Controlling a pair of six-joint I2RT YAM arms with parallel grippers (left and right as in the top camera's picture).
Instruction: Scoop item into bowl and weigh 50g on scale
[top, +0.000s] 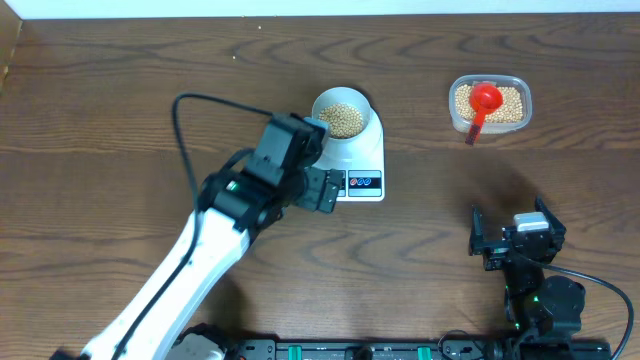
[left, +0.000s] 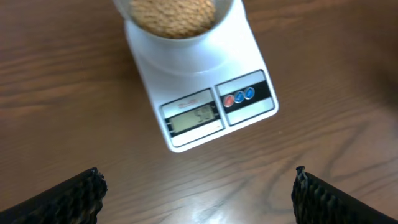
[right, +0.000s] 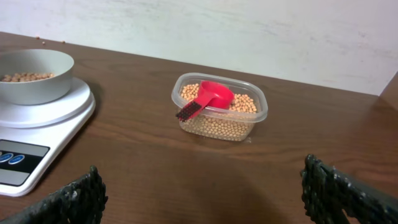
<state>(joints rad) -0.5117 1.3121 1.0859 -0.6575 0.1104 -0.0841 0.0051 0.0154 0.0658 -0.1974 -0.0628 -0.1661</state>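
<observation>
- Dark wood-grain desk (top: 100, 120); a pale wall (right: 249, 31) rises behind its far edge.
- Left gripper (left: 199, 193) hangs spread wide and empty just on the near side of the scale. Right gripper (right: 205, 193) is equally wide and empty, toward the desk's near right corner.
- White scale (top: 370, 150) sits mid-desk, toward the far edge.
- Clear tub (top: 455, 100) at far right, well apart from both grippers.
- Bowl (top: 320, 108) rests on the scale.
- Red scoop (top: 485, 98) lies in the tub.
- Beans (top: 345, 120) fill the bowl, beyond the left gripper.

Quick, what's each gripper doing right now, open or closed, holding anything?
Left gripper: open, holding nothing.
Right gripper: open, holding nothing.
</observation>
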